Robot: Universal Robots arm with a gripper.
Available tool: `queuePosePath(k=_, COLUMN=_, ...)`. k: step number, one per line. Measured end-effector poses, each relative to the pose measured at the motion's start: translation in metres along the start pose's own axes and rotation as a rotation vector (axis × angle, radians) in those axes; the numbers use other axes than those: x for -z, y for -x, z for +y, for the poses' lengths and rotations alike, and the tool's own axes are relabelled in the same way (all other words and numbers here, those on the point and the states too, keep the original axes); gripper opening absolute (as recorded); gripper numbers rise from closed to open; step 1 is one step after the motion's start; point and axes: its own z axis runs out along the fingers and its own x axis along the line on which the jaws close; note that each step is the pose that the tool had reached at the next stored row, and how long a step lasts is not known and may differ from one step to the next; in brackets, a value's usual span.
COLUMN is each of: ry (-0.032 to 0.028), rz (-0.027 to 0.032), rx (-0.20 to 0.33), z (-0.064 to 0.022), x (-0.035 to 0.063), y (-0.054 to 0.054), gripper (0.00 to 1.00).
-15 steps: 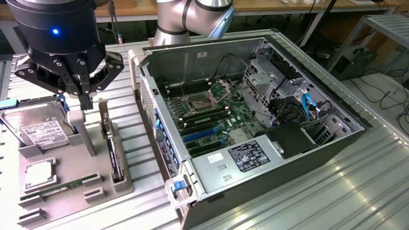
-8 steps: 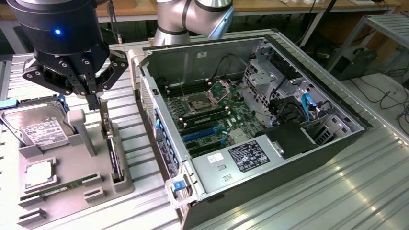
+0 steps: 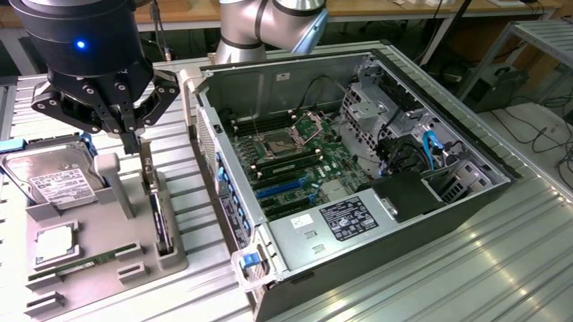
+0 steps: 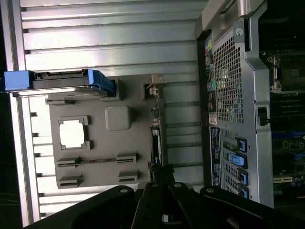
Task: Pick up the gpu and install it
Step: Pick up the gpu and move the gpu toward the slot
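Note:
The gpu is a thin black card standing on edge in a slot of the grey holder tray, with its pale metal bracket at the far end. My black gripper hangs over that bracket end with its fingers shut together and nothing between them. In the wrist view the gpu appears edge-on as a narrow dark strip on the tray. My gripper sits over one end of that strip.
The open computer case lies at the exterior view's right, its motherboard and blue slots exposed. The tray also holds a hard drive, a silver processor and a green memory stick. Slatted aluminium table around.

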Motion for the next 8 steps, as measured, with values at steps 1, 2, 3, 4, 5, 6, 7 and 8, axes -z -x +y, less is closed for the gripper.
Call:
queuePosePath(k=1, ry=0.0, rz=0.0, rx=0.0, z=0.0, x=0.0, y=0.0, gripper=0.11)
queuePosePath(k=2, ry=0.0, rz=-0.0001, rx=0.0, z=0.0, x=0.0, y=0.0, gripper=0.11)
queuePosePath(k=3, ry=0.0, rz=0.0, rx=0.0, z=0.0, x=0.0, y=0.0, gripper=0.11)
queuePosePath(k=4, ry=0.0, rz=0.0, rx=0.0, z=0.0, x=0.0, y=0.0, gripper=0.11)
queuePosePath(k=5, ry=0.0, rz=0.0, rx=0.0, z=0.0, x=0.0, y=0.0, gripper=0.11)
queuePosePath(k=6, ry=0.0, rz=0.0, rx=0.0, z=0.0, x=0.0, y=0.0, gripper=0.11)
queuePosePath(k=7, ry=0.0, rz=0.0, rx=0.0, z=0.0, x=0.0, y=0.0, gripper=0.17)
queuePosePath(k=8, ry=0.0001, rz=0.0, rx=0.0, z=0.0, x=0.0, y=0.0, gripper=0.24)
